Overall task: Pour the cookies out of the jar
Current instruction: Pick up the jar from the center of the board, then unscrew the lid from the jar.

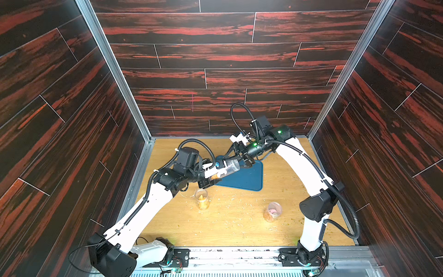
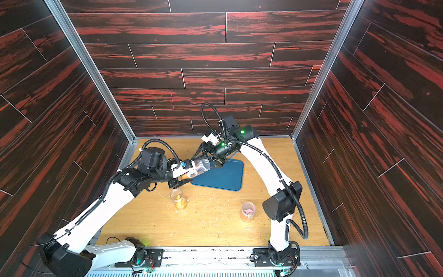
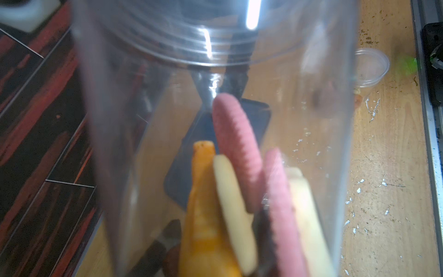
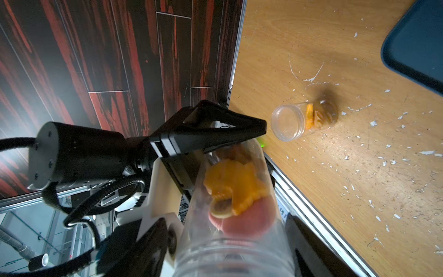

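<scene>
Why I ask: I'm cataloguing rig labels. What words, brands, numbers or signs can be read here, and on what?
No text reads clearly in any view.
White label on the metal rail: dark marks, too blurred to read.
Held jar, blue tray: no print visible.

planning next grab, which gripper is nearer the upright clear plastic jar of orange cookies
Left. Left gripper just behind the jar; right gripper farther back, over the flat blue tray.
</scene>
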{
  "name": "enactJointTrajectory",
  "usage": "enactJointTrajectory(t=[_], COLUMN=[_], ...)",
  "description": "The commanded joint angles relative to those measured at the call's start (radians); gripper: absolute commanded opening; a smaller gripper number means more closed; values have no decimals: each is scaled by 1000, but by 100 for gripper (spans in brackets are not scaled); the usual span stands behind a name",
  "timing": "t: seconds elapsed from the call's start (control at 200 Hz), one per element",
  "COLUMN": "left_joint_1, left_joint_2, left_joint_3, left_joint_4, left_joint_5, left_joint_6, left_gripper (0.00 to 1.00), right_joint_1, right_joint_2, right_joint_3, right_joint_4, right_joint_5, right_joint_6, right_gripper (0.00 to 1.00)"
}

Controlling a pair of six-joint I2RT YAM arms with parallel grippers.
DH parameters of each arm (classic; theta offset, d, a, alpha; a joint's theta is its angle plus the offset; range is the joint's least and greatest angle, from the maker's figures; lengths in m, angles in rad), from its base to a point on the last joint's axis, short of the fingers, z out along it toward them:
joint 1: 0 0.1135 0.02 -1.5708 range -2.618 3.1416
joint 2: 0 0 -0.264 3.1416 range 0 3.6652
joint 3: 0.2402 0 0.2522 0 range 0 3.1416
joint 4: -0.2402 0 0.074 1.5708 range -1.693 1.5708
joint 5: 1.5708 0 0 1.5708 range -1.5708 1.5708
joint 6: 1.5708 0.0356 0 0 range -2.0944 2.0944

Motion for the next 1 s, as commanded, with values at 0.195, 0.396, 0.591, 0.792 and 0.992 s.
enactJointTrajectory(t=[0.195,0.396,0.591,0.792,0.992], left_joint_1=[-4,-4,-4,-4,-4], left_joint_2=[7,-3,-21,-46,-69], left_joint_3=[-43,-45,-44,-69,-92], left_joint_4=[37,45,60,77,86], left_joint_5=[-2,-22,-30,-29,-22], left_joint_6=[-35,-49,-74,-99,-106], left_gripper=[20,19,17,16,16], right_joint_1=[-33,-67,-82,-103,-99], right_joint_2=[-27,-51,-75,-101,-121], right_joint_3=[-24,-31,-44,-52,-89], right_joint_4=[20,-8,-19,-33,-10], right_joint_5=[16,109,110,40,16], right_joint_6=[6,-11,-30,-34,-10], right_gripper=[96,97,97,97,96])
